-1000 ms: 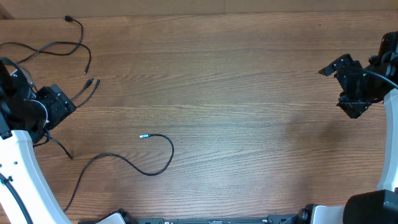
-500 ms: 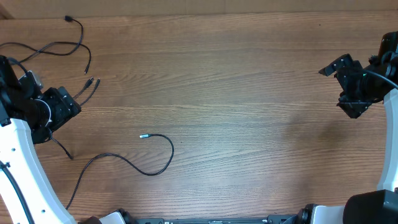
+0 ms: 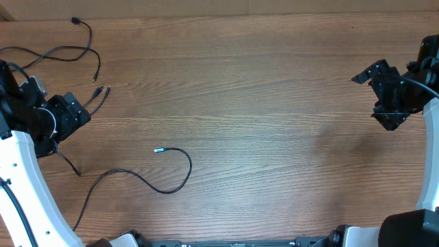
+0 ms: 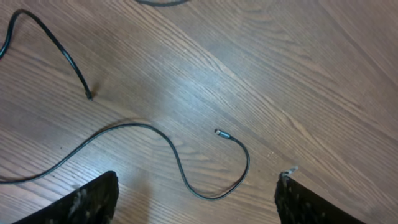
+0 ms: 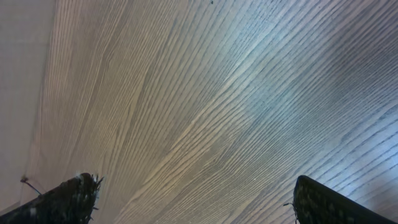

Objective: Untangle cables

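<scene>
Thin black cables lie on the left of the wooden table. One long cable (image 3: 180,180) curls from a silver plug end at the middle left down toward the front edge; it also shows in the left wrist view (image 4: 180,168). More strands (image 3: 82,48) lie at the far left back, with two plug ends near my left gripper. Another short strand end (image 4: 68,62) shows in the left wrist view. My left gripper (image 3: 77,110) is open and empty at the left edge, fingers wide apart (image 4: 193,199). My right gripper (image 3: 374,96) is open and empty at the far right (image 5: 193,199), over bare wood.
The wooden table (image 3: 274,123) fills the view. A paler strip runs along its back edge (image 3: 206,7). Black hardware sits along the front edge (image 3: 233,242). My white arms stand at both sides.
My left gripper has shifted slightly toward the right and back, nearer the two plug ends. The cables and my right arm have not moved.
</scene>
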Tool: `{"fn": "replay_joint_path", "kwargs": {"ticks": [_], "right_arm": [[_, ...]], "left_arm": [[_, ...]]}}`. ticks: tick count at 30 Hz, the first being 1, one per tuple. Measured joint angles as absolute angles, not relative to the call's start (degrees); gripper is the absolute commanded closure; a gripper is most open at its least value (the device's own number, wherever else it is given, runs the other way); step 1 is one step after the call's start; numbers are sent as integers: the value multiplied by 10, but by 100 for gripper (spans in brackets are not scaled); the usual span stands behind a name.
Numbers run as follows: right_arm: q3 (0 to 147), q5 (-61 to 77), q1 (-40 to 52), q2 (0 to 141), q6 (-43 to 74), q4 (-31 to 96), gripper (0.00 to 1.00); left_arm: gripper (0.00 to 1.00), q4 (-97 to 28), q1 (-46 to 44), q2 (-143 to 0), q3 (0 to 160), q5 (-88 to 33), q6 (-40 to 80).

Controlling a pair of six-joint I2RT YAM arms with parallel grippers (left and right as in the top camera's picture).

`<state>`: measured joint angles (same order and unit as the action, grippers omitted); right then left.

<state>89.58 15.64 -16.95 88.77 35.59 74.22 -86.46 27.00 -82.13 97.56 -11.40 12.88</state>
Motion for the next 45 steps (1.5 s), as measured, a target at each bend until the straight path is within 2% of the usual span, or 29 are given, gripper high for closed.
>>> {"fn": "replay_joint_path", "kwargs": {"ticks": [14, 18, 20, 22, 24, 32, 43, 44, 45], "right_arm": [[896, 156, -169, 888, 356, 742, 0], [896, 156, -169, 888, 357, 742, 0], [896, 156, -169, 888, 356, 742, 0], [896, 156, -169, 888, 356, 742, 0], [896, 156, -169, 888, 356, 742, 0], [896, 156, -169, 888, 356, 742, 0], [896, 156, -170, 888, 356, 742, 0], [896, 156, -169, 888, 356, 742, 0], [896, 156, -170, 888, 356, 742, 0]], "left_arm": [[18, -841, 270, -839, 968, -109, 129], [24, -840, 270, -858, 946, -99, 129], [24, -835, 270, -874, 934, -85, 131], [16, -829, 270, -890, 928, -65, 145], [0, -815, 270, -902, 920, -36, 175], [0, -738, 282, -941, 908, 108, 296], [1, -721, 316, -1058, 904, 123, 387], [3, -719, 316, -1067, 904, 123, 389], [9, -717, 318, -1079, 904, 123, 390]]}}
